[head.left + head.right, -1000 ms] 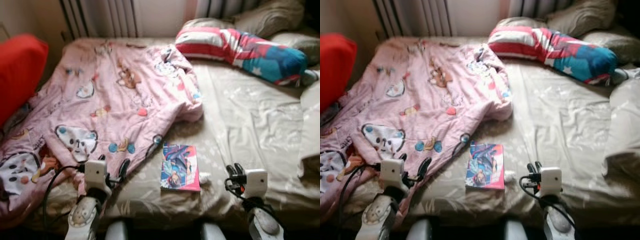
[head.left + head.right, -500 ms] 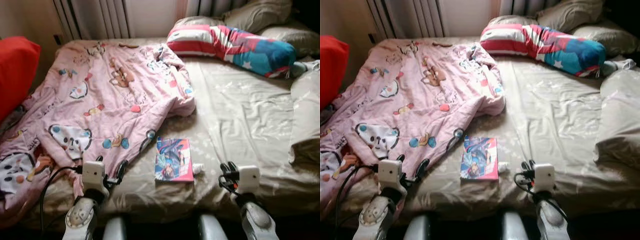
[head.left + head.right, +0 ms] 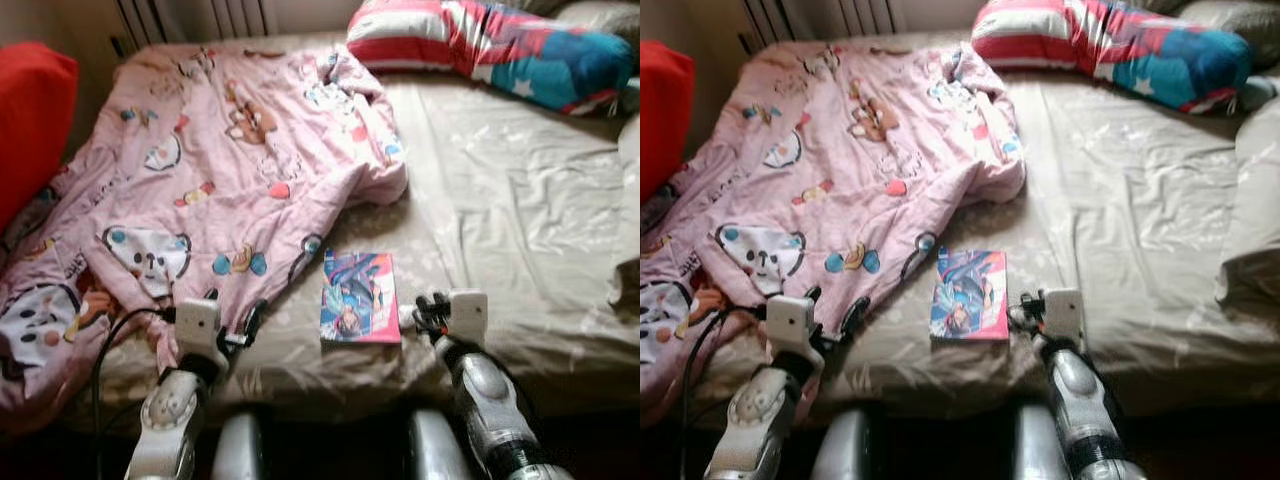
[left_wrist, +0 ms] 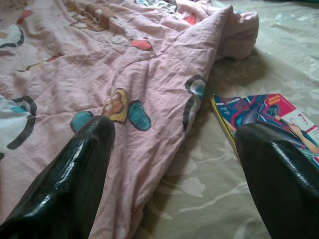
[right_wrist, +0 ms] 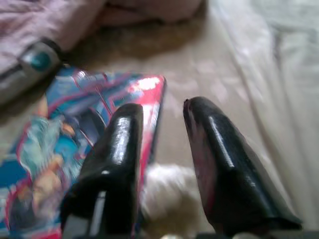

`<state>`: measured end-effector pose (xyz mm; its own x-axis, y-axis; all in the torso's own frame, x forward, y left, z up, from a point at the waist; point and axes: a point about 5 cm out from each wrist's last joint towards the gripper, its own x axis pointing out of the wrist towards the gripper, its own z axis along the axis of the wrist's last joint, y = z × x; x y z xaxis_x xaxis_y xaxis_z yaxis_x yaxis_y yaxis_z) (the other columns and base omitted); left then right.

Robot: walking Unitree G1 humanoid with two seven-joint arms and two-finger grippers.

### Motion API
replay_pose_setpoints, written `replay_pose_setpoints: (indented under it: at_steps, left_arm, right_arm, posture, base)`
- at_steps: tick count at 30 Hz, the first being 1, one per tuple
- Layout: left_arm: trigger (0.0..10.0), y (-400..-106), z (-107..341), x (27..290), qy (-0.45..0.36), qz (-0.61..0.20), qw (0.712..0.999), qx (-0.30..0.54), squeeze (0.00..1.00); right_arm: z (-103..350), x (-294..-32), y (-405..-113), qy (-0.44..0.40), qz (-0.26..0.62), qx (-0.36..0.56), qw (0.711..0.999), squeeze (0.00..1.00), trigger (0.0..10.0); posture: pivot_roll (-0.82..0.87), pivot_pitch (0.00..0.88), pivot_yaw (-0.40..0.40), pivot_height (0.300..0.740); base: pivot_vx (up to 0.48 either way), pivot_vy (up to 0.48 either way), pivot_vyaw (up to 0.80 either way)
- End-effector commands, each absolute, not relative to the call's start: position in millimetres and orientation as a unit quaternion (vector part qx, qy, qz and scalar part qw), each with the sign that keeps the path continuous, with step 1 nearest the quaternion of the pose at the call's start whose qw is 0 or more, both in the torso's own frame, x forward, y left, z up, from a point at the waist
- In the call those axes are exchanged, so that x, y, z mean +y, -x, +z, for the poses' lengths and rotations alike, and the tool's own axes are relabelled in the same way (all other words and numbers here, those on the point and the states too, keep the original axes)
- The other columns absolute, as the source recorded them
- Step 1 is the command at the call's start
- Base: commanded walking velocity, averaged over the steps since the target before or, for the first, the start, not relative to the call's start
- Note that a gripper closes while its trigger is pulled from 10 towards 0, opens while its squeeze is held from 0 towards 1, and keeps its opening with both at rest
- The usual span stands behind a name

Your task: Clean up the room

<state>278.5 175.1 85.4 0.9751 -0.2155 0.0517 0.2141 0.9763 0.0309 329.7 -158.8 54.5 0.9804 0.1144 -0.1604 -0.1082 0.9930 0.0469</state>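
Bed (image 3: pixel 500 200), beige sheet — pink blanket (image 3: pixel 200 170) (rumpled), magazine (image 3: pixel 358 310), striped pillow (image 3: pixel 480 45).

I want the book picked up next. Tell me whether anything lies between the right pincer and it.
Almost nothing. The right pincer hangs open just beside the book on the beige sheet. A small white crumpled thing lies on the sheet by the book's edge, under the fingers. The pink blanket stops short of the book.

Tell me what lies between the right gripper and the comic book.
A small white crumpled scrap lies on the sheet at the comic book's edge, just ahead of the right gripper; the right wrist view shows it best.
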Motion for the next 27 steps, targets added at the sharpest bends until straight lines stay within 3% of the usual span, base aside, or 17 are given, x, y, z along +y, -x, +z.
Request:
replay_pose_setpoints:
  at_steps: [1,3,4,9,17,27]
  left_arm:
    - [10.0,-274.0,83.1,178.7,-0.012,-0.107,0.994,-0.019,0.0]
    - [10.0,-272.2,82.8,179.4,-0.014,-0.108,0.994,-0.016,0.0]
    - [10.0,-269.4,82.2,180.7,-0.016,-0.108,0.994,-0.012,0.0]
    - [10.0,-261.2,80.3,183.2,-0.017,-0.104,0.994,-0.004,0.0]
    - [10.0,-253.0,78.8,185.2,-0.017,-0.097,0.995,0.005,0.0]
    - [10.0,-248.1,80.8,189.8,-0.022,-0.088,0.996,0.009,0.0]
  right_arm:
    - [46.3,-156.5,-327.9,-0.019,0.045,0.11,0.993,1.0,10.0]
    - [47.4,-158.1,-332.8,-0.015,0.023,0.125,0.992,1.0,10.0]
    - [47.1,-159.3,-335.2,-0.036,0.01,0.139,0.99,0.0,10.0]
    - [48.5,-163.7,-337.7,-0.089,-0.006,0.142,0.986,0.0,10.0]
    - [40.9,-173.0,-332.7,-0.097,-0.025,0.158,0.982,0.0,10.0]
    - [38.9,-166.9,-331.8,-0.107,0.0,0.162,0.981,0.0,10.0]
  posture:
    - [0.03,0.232,0.087,0.583]
    - [0.04,0.24,0.091,0.583]
    - [0.05,0.251,0.095,0.583]
    - [0.07,0.271,0.095,0.583]
    - [0.08,0.284,0.091,0.583]
    - [0.09,0.275,0.097,0.583]
  base:
    - [0.0,0.0,0.0]
    - [0.0,0.0,0.0]
    - [0.0,0.0,0.0]
    - [0.0,0.0,0.0]
    - [0.0,0.0,0.0]
    - [0.0,0.0,0.0]
